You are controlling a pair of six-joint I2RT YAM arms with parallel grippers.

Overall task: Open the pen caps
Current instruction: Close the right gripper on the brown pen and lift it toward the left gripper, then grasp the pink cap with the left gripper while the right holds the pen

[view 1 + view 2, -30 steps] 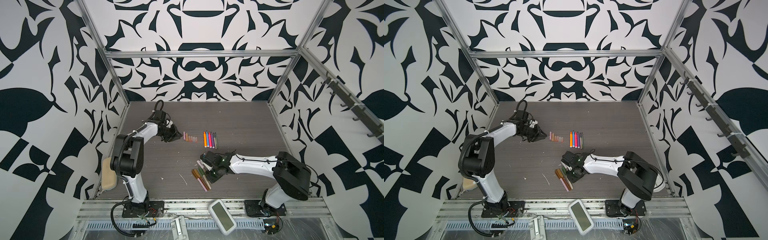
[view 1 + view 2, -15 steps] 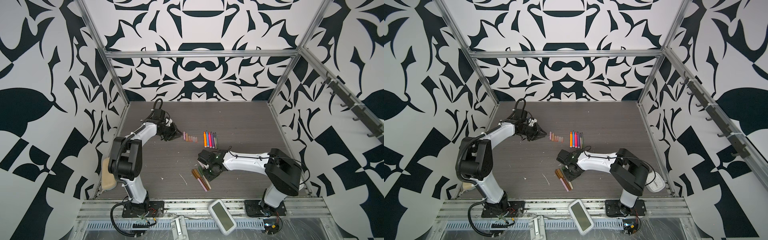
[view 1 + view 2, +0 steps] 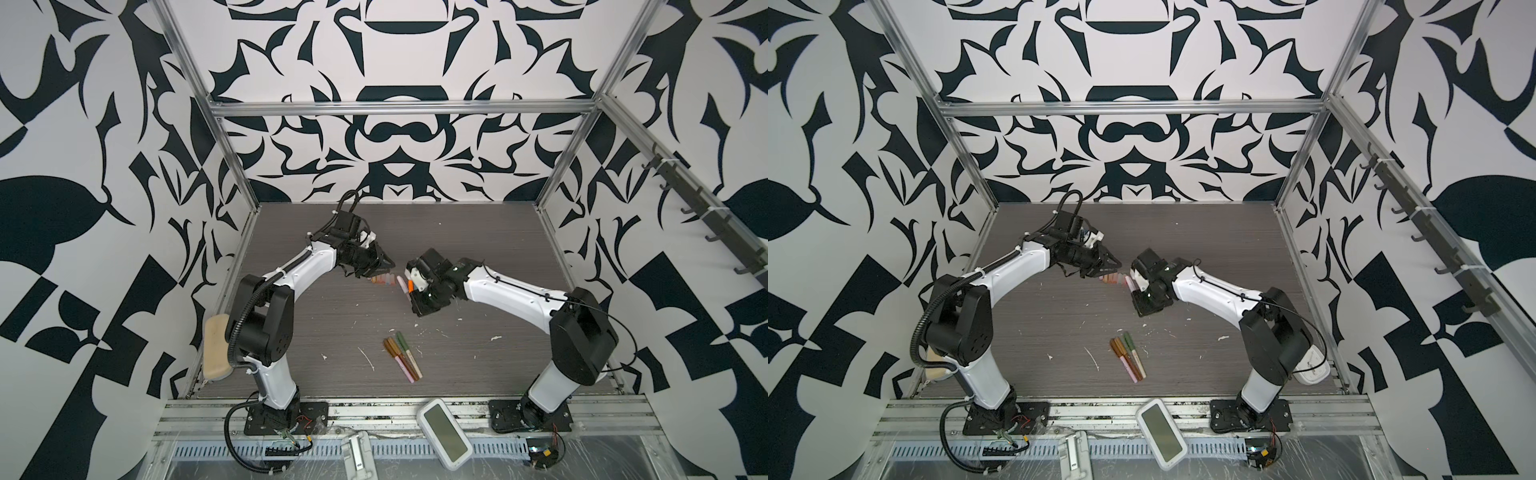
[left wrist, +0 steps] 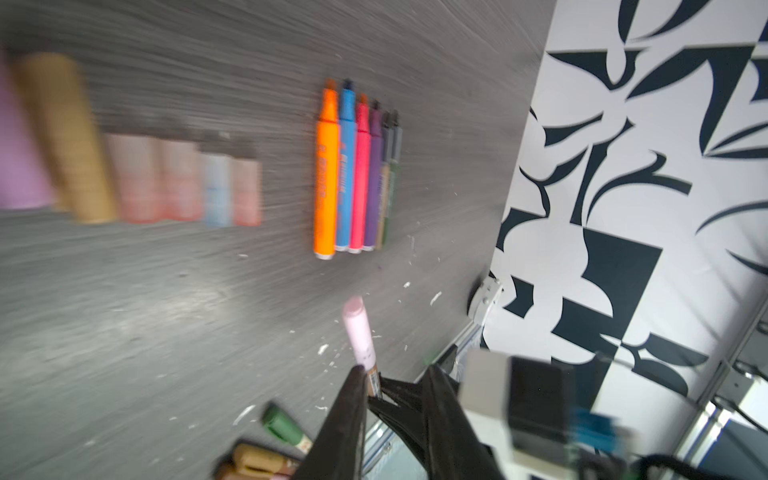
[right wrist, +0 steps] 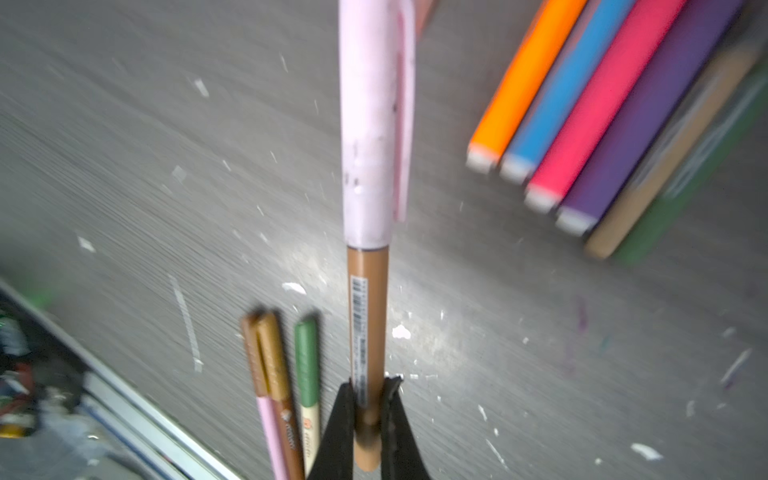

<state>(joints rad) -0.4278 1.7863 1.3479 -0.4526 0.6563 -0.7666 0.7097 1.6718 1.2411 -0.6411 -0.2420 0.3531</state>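
Note:
My right gripper (image 5: 368, 409) is shut on the tan barrel of a pen (image 5: 368, 316) that wears a pale pink cap (image 5: 374, 124). In both top views this gripper (image 3: 412, 291) (image 3: 1138, 291) holds the pen above the mid table, cap (image 3: 402, 284) toward my left gripper (image 3: 390, 264) (image 3: 1119, 263). In the left wrist view the left gripper (image 4: 395, 370) has its jaws apart around nothing, with the pink cap (image 4: 359, 334) just past one fingertip. Several loose pen caps (image 3: 380, 279) (image 4: 166, 178) lie in a row below it. Uncapped pens (image 4: 353, 174) (image 5: 602, 104) lie side by side.
Three capped pens (image 3: 401, 353) (image 3: 1127, 357) (image 5: 282, 374) lie together near the front of the table. A white handheld device (image 3: 444, 432) sits on the front rail and a tan pad (image 3: 216, 353) by the left arm's base. White flecks dot the tabletop (image 3: 332, 316).
My right gripper has shut on the pink-capped pen, lifted it from the front group and carried it back toward the left gripper. The left gripper has shifted right over the caps.

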